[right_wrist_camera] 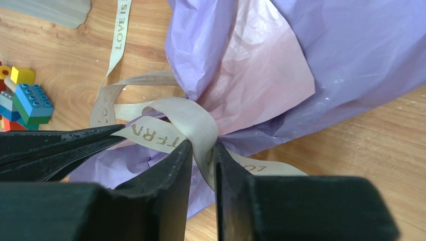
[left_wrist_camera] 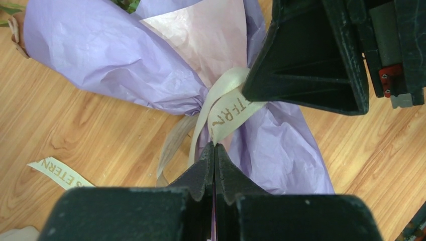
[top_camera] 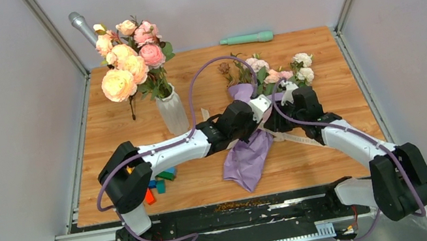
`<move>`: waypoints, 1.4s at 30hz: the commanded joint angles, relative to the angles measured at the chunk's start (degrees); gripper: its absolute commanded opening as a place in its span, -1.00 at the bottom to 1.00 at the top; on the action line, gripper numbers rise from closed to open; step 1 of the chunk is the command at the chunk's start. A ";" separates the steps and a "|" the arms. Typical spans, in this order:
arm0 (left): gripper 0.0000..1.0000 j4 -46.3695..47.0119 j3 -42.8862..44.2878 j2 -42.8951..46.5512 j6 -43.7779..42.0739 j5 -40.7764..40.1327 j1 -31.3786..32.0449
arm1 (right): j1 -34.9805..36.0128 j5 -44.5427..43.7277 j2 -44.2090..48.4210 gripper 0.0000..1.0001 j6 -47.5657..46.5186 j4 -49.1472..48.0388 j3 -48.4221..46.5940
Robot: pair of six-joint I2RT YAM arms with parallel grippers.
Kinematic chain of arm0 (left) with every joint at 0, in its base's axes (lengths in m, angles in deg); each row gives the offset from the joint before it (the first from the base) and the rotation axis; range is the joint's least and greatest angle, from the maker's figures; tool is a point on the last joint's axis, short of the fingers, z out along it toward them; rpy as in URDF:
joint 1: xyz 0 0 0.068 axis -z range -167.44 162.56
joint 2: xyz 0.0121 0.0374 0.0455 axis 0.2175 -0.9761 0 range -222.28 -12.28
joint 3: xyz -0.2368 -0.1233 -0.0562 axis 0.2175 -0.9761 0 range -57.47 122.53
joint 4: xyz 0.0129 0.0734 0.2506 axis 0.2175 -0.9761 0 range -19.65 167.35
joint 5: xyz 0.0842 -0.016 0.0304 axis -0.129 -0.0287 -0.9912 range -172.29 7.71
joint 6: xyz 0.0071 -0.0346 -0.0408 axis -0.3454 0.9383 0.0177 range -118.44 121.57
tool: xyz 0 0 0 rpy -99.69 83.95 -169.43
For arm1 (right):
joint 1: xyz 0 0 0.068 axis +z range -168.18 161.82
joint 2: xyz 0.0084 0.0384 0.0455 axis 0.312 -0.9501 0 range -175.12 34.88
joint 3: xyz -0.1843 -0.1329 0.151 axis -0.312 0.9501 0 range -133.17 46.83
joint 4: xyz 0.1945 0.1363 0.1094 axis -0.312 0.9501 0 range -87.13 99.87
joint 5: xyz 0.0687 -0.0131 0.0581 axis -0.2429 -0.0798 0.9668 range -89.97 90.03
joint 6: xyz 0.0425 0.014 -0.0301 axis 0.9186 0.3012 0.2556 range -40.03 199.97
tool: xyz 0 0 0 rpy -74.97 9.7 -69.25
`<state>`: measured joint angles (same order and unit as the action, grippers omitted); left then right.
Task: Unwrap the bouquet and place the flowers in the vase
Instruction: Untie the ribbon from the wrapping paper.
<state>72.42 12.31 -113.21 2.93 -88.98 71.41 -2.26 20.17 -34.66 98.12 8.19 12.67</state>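
Left end effector (left_wrist_camera: 214, 146) pinched tight on the beige printed ribbon (right_wrist_camera: 191, 118), right end effector (right_wrist_camera: 203, 148) clamping its knot around the lilac-paper bouquet (top_camera: 250, 154).

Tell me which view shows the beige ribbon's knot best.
Right wrist: the beige ribbon sits centred and close, knot and lettering clear. Left wrist shows its loops, partly blocked. Top external: the arms cover the knot; only a tail shows.
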 commanded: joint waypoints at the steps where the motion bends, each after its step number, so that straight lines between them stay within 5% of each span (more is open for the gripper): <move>1: -1.00 0.79 0.79 2.62 2.03 -2.29 0.08 | -0.11 -3.30 0.46 -0.65 -0.39 -1.91 -2.41; 6: -1.00 -1.14 1.28 2.40 3.30 -6.64 0.05 | -0.26 -10.75 1.86 -1.00 2.73 1.51 -2.32; 19: -1.00 -7.69 1.67 4.80 3.13 -19.31 0.12 | -3.40 -26.53 9.68 -1.00 16.44 6.87 5.23; 28: -1.00 -12.63 2.19 4.82 2.96 -26.39 0.06 | -8.01 -26.19 10.39 -1.00 21.88 8.40 8.96; 32: -0.98 -14.55 2.53 4.50 2.94 -28.69 0.05 | -9.47 -25.64 11.16 -0.71 21.72 9.05 9.02; 35: -0.81 -16.47 3.28 4.28 2.64 -28.16 -0.02 | -10.27 -25.97 12.87 -0.31 21.05 9.79 9.07; 42: 0.24 -17.38 6.53 6.28 -2.64 -15.74 0.20 | -10.58 -25.57 19.10 0.19 17.53 10.52 9.20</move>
<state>55.00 15.07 -110.98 3.76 -112.50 71.41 -12.51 -5.03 -19.25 118.16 18.72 21.77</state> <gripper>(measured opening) 0.528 0.553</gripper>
